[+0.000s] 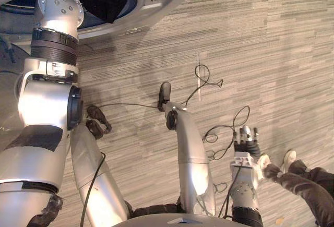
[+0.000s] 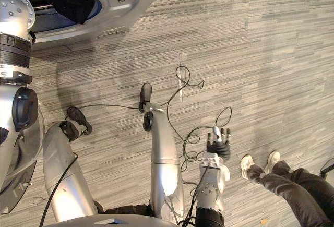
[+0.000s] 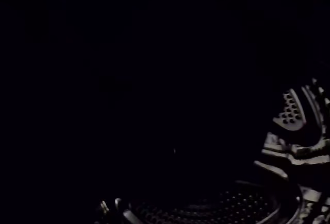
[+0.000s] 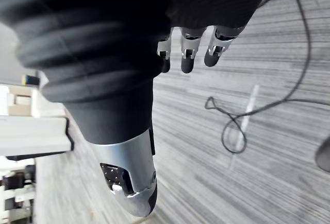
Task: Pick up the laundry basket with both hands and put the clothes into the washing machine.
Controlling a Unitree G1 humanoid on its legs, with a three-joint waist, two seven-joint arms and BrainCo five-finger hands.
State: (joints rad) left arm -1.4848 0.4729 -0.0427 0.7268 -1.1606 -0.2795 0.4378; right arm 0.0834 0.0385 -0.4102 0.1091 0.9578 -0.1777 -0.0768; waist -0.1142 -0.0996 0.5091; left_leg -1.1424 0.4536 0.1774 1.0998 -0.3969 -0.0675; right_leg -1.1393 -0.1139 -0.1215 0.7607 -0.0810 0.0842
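Note:
The washing machine's round opening [image 1: 152, 3] is at the top left, with a dark garment [image 1: 107, 5] lying inside it. My left arm reaches up into that opening, and its hand is hidden in the drum. The left wrist view is dark and shows the drum's perforated metal wall [image 3: 234, 203]. My right hand [image 1: 246, 144] hangs low at the right over the carpet, far from the machine. Its fingers [image 4: 188, 56] are straight and hold nothing.
Grey striped carpet [image 1: 261, 55] covers the floor. A person's legs in dark trousers and white shoes [image 1: 288, 159] stand at the lower right, close to my right hand. A pale strip of tape [image 1: 199, 75] marks the floor in the middle.

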